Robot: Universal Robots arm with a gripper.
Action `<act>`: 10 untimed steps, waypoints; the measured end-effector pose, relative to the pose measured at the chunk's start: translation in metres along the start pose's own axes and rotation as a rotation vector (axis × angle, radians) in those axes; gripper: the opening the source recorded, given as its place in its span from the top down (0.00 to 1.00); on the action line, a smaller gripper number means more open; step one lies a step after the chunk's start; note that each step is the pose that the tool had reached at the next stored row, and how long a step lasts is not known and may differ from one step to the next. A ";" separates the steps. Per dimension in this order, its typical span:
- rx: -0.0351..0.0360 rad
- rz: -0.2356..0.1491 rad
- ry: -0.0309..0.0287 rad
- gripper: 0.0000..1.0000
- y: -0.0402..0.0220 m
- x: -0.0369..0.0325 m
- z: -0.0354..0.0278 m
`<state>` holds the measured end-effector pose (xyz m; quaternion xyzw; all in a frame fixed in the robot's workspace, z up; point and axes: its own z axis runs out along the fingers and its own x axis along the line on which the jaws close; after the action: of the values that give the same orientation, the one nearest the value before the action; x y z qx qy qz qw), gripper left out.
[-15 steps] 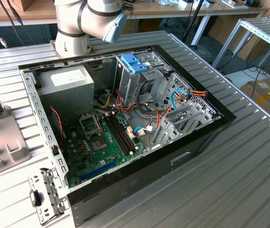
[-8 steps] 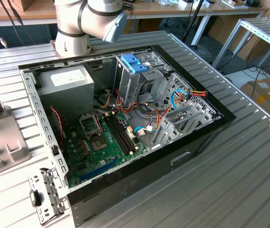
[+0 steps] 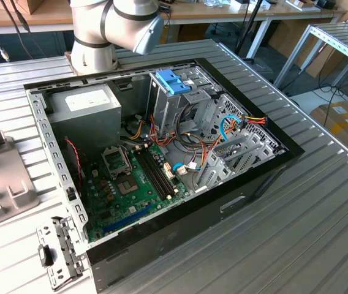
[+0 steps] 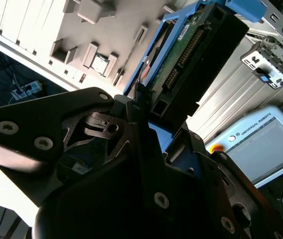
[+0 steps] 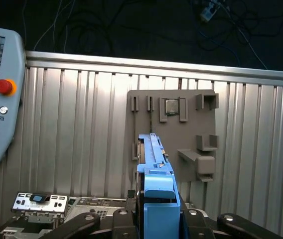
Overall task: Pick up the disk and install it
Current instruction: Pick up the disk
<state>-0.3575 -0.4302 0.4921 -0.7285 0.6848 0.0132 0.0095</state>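
Pick-up done — pincer [image 5: 159, 219] clamped on the disk [image 5: 154, 164], held over the worktop [image 5: 81, 139] — not yet installed in the computer case [image 3: 180, 228]

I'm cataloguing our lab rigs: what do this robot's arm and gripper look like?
The arm is built of silver-grey tubes with pale blue-grey round joint caps. In the first wrist view, the gripper is matte black, made of flat angular linkage plates fastened with silver screws.
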 end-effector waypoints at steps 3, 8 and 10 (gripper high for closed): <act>0.0000 0.000 0.0000 0.63 -0.0021 0.0001 0.0001; 0.0000 0.000 0.0000 0.63 -0.0060 0.0004 0.0002; 0.0000 0.000 0.0000 0.63 -0.0084 0.0005 0.0002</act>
<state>-0.3490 -0.4303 0.4918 -0.7285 0.6848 0.0132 0.0095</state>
